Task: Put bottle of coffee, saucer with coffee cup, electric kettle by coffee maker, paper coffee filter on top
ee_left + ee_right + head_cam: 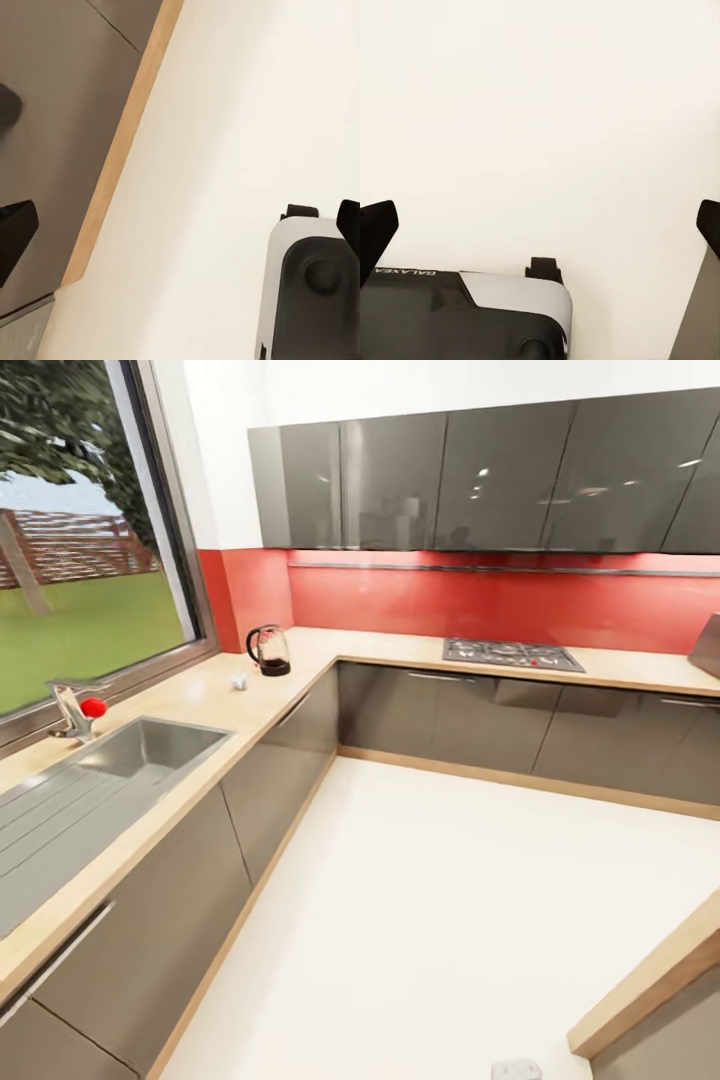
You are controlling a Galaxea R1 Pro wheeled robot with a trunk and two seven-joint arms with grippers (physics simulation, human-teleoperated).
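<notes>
The electric kettle (268,650), clear glass with a black base and handle, stands in the corner of the kitchen countertop (380,648) against the red wall. A tiny white thing (238,681), apparently the coffee cup, sits on the counter just in front of the kettle. The coffee maker, bottle of coffee, paper coffee filter and saucer are out of view. My left gripper (182,229) is open over the floor beside a grey cabinet front. My right gripper (544,225) is open too, above bare white floor with nothing between its fingers.
A steel sink (150,745) with a red-knobbed tap (80,710) is set in the counter's left run. A gas hob (512,653) lies on the back run. The wooden island edge (650,985) juts in at lower right. White floor (450,900) lies between.
</notes>
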